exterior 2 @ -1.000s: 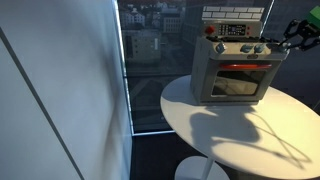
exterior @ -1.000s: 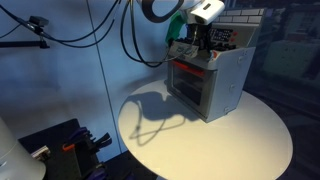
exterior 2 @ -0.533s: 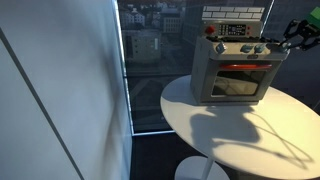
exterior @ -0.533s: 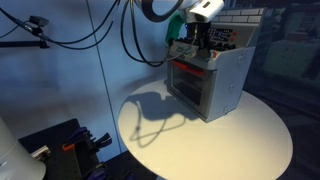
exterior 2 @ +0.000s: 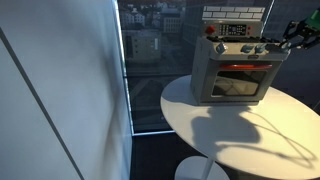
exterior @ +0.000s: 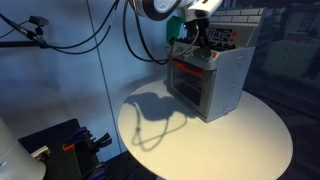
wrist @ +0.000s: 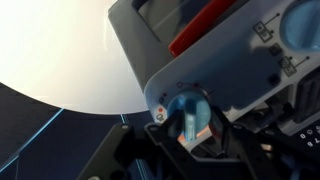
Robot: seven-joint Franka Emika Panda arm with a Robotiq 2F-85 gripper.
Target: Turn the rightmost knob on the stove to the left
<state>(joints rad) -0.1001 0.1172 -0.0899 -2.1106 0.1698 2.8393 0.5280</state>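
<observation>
The grey toy stove [exterior 2: 212, 78] is set toward the rear edge of the round white table [exterior 2: 230, 145], with open tabletop left before its red-handled door. The gripper [wrist: 197, 142] is placed at the rightmost knob [wrist: 188, 108], which is round, pale-blue and at the row's end. Jaw closure cannot be told.

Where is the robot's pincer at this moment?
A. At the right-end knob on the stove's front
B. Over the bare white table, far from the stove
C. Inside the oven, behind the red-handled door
A: the wrist view shows the pincer right at the rightmost knob on the front of the stove.
</observation>
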